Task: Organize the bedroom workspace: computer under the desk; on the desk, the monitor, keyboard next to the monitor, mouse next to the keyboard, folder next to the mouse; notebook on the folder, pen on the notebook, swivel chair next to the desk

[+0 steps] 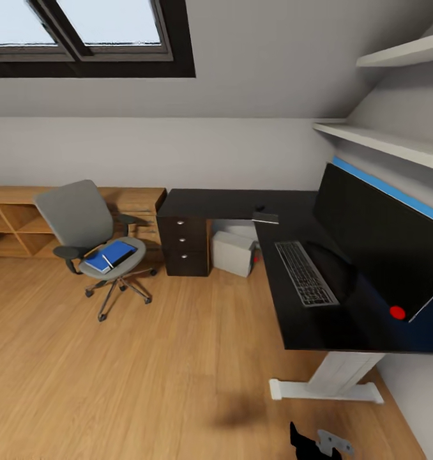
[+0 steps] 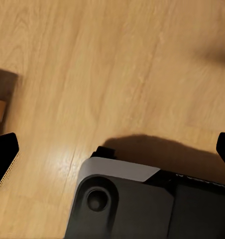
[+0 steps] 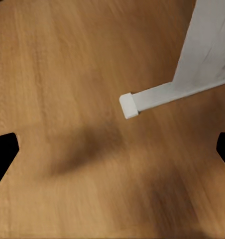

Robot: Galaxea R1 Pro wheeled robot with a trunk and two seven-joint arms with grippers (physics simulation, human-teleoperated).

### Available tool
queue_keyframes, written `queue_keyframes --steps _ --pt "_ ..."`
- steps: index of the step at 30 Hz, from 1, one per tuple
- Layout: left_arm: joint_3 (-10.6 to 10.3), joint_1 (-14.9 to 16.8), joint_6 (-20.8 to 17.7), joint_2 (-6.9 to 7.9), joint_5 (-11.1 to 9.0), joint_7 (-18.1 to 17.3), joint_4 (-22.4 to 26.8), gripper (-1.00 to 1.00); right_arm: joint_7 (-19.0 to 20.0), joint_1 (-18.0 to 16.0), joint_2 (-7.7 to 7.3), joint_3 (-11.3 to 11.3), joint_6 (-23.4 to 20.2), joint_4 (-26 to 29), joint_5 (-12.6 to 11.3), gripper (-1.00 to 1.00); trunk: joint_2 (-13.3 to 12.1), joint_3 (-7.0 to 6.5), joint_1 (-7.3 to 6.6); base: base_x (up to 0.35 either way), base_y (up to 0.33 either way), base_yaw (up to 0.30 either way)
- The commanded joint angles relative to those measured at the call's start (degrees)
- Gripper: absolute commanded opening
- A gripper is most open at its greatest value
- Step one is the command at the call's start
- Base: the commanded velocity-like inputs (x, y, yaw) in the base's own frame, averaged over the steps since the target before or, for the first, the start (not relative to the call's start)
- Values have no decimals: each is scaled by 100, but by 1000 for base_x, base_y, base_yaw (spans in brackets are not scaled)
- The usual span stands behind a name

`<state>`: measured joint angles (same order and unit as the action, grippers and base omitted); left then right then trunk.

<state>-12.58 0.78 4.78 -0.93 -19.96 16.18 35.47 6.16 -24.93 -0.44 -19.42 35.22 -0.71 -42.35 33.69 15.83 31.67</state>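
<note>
The robot stands on the wood floor [image 1: 146, 370] facing the desk [image 1: 229, 203] corner, and by my reading it is between steps: the monitor [image 1: 376, 243] and keyboard [image 1: 304, 273] already sit on the desk, the keyboard just in front of the screen, and the computer [image 1: 233, 253] stands under the desk beside the drawer unit [image 1: 186, 245]. A small dark object lies on the desk near its inner corner; I cannot tell whether it is the mouse. The folder [image 1: 111, 254] still lies on the seat of the chair [image 1: 89, 236], well off to the left by the wooden shelf [image 1: 12, 223], with a smaller, darker flat thing on it that may be the notebook. So the folder step looks like the one in hand, and the next move calls for driving the base toward the chair and raising an arm to seat height before any grasp. Both arms hang low. The left gripper [image 2: 112, 149] has its fingertips spread wide at the edges of its wrist view, holding nothing, above the robot's base [image 2: 142, 204]. The right gripper [image 3: 112, 149] is likewise spread and empty, over bare floor near the desk leg [image 3: 192, 74]. The folder is well apart from both.
</note>
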Motion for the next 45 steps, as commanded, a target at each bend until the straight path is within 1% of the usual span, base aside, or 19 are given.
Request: queue_keyframes --steps 1,5,15,23,31,41,45 --pt "-44 6 33 8 -60 43 -4 100 52 -4 -1 -16 20 -11 -56 100 6 10 4 280 212 279" --pt "-38 8 32 12 -61 43 -11 100 52 -5 0 -17 20 -15 -49 100 6 21 4 300 151 279" --pt "-35 7 31 14 -61 43 -19 100 55 -5 1 -24 14 -17 -44 100 6 52 4 326 45 277" --pt "-34 7 37 14 -68 41 -22 100 60 -4 4 -27 6 -20 -45 100 6 94 4 312 175 203" --pt "-34 5 39 14 -65 43 -23 100 60 -3 3 -20 6 -26 -45 100 6 106 4 253 171 30" --pt "-26 6 40 14 -62 43 -17 100 60 -3 0 -18 11 -26 -45 100 6 35 4 36 19 -60" --pt "-26 5 40 14 -61 43 -19 100 60 -3 0 -18 11 -26 -45 100 6 1 4 158 19 -75"
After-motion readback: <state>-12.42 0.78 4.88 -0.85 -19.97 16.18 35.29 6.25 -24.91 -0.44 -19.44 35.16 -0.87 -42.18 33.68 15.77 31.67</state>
